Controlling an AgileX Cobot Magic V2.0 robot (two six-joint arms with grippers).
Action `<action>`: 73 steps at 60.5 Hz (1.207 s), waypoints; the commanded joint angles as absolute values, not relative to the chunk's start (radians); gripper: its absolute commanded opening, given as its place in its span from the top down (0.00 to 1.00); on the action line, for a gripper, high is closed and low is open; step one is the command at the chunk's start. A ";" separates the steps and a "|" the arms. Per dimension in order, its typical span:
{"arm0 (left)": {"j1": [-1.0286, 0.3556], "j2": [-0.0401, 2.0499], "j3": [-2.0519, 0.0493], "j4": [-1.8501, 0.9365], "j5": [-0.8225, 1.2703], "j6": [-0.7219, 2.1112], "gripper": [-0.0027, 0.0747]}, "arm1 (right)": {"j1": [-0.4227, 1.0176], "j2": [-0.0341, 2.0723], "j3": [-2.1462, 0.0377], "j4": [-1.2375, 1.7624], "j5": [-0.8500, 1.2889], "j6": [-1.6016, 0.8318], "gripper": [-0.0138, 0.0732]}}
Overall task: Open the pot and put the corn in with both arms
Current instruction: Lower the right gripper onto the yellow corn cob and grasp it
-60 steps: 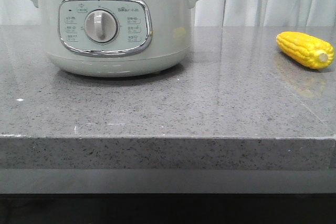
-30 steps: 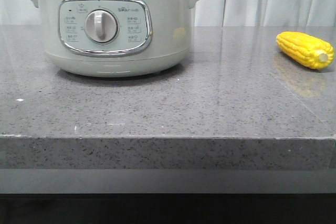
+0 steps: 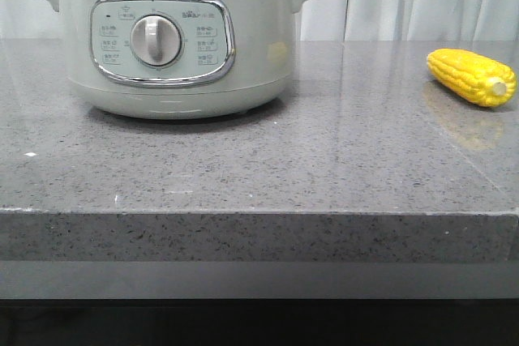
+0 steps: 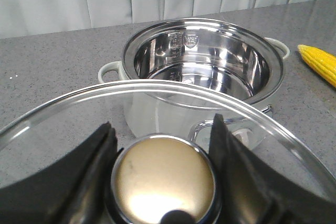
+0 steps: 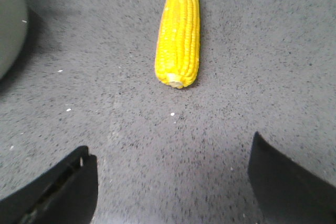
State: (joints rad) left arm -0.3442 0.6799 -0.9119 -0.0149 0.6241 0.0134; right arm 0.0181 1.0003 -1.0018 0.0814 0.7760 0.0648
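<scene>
The left claw point(image 4: 164, 171) pinches the round metal knob point(image 4: 164, 179) of the glass lid point(image 4: 157, 98), one black finger on each side, holding the lid above the bench point(image 4: 52, 61). Beyond that claw stands the pot point(image 4: 205, 66), uncovered, its shiny steel inside bare. The right claw point(image 5: 173, 182) hangs spread wide over the bench, gripping nothing. The corn point(image 5: 178, 32) lies flat on the bench ahead of this claw, pale stub end toward it, well apart from the pot
</scene>
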 commanded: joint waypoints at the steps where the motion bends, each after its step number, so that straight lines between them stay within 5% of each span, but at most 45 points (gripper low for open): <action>1: -0.341 0.677 -0.948 -0.019 0.482 0.010 0.65 | 0.017 1.090 -1.089 0.086 0.730 0.053 0.15; 29: -0.341 0.677 -0.948 -0.017 0.482 0.010 0.65 | 0.017 1.550 -1.375 0.086 0.734 0.034 0.15; 64: -0.341 0.677 -0.948 -0.017 0.482 0.010 0.66 | 0.018 1.785 -1.538 0.086 0.755 0.018 0.15; 73: -0.341 0.677 -0.948 -0.017 0.482 0.010 0.66 | 0.018 1.791 -1.538 0.086 0.789 0.018 0.27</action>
State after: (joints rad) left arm -0.3442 0.6799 -0.9098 -0.0149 0.6241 0.0134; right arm 0.0186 1.8377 -1.5026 0.0814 0.7984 0.0305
